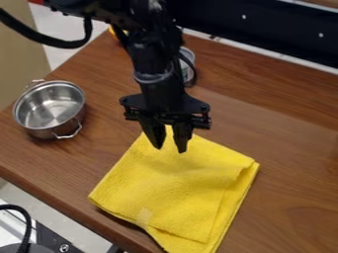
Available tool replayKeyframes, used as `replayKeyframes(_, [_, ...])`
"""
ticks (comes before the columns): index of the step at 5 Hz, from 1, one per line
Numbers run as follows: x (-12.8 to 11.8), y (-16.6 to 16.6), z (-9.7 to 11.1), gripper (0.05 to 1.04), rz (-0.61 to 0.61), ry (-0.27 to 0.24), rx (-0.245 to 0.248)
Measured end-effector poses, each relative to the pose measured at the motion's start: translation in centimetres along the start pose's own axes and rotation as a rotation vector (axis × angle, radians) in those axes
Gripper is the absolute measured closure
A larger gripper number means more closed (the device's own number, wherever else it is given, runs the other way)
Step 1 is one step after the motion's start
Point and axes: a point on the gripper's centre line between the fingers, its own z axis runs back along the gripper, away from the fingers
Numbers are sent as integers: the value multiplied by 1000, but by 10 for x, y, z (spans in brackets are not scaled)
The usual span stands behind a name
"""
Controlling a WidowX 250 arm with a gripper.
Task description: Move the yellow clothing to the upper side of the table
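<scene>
The fingers [181, 138] hang parted over the upper corner of the folded yellow cloth [175, 188], near the front of the bench [297, 133]; best lower them straight, pinch every layer, then draw it gently upward.

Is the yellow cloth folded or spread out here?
Folded: the yellow cloth lies on the table in layers, with one edge showing beneath another along its right side.
</scene>
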Motion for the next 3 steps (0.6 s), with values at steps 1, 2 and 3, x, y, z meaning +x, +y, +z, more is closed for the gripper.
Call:
replayKeyframes(1, [1, -2, -1, 897, 27, -17, 29])
replayKeyframes(2, [-4, -2, -10, 1022, 46, -50, -4])
replayKeyframes(3, [-2, -1, -14, 1031, 74, -46, -34])
